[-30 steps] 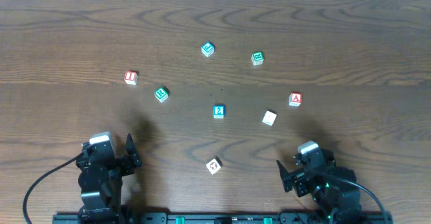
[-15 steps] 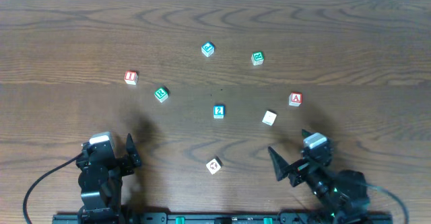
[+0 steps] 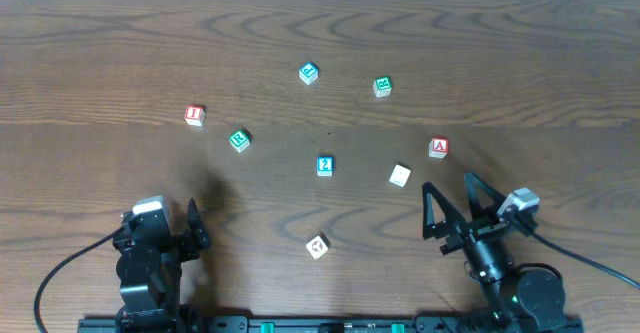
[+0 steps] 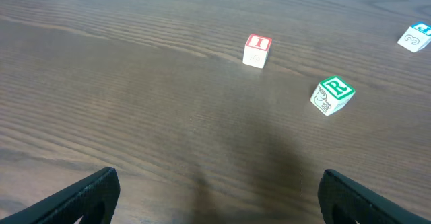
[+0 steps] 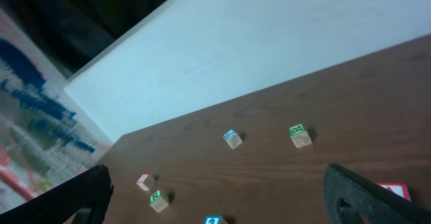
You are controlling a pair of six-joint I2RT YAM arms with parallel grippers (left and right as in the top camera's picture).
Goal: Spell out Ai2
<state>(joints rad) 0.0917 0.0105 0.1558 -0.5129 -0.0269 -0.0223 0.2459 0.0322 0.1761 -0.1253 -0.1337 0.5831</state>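
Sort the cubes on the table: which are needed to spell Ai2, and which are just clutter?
Needed:
red A cube
red I cube
blue 2 cube

Clutter:
nearer green cube
farther green cube
other blue cube
plain-looking white cube
black-marked cube

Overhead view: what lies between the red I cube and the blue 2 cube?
A green-marked cube sits almost on that line, nearer the red I cube than the blue 2 cube; the overhead view shows it.
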